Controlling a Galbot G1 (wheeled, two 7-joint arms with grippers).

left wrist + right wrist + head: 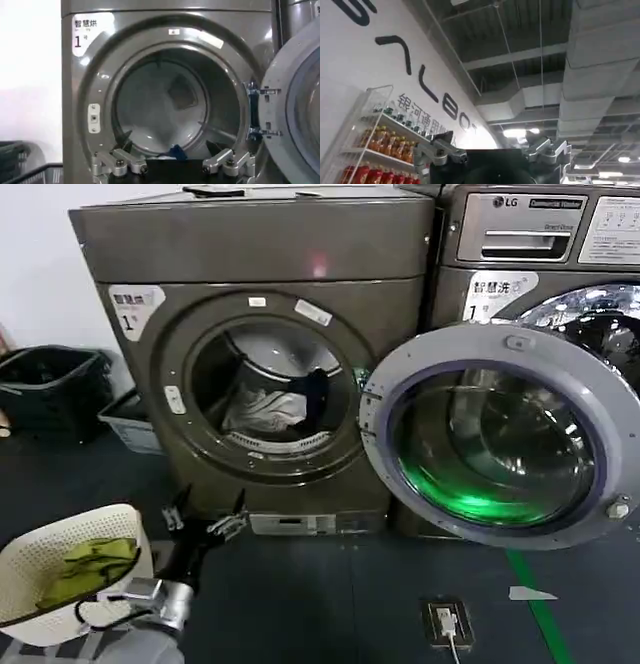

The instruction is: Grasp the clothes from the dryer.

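Clothes (268,406) heaped inside open dryer (255,254) drum. Left gripper (205,518) low before the porthole, fingers spread wide, empty. Right gripper (492,150) aimed at ceiling, open, holding nothing.

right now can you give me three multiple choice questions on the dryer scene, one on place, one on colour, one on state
1. Where are the clothes?
A. inside the dryer drum
B. on the floor
C. in the white basket

2. What colour is the cloth in the white basket?
A. red
B. yellow-green
C. blue

3. How is the dryer door?
A. shut
B. swung wide open
C. taken off

Answers:
1 A, the white and dark pieces lie in the dryer behind the round opening.
2 B, the head view shows a yellow-green heap in it.
3 B, it hangs open on its hinges beside the opening, while the open left gripper points at the dryer.
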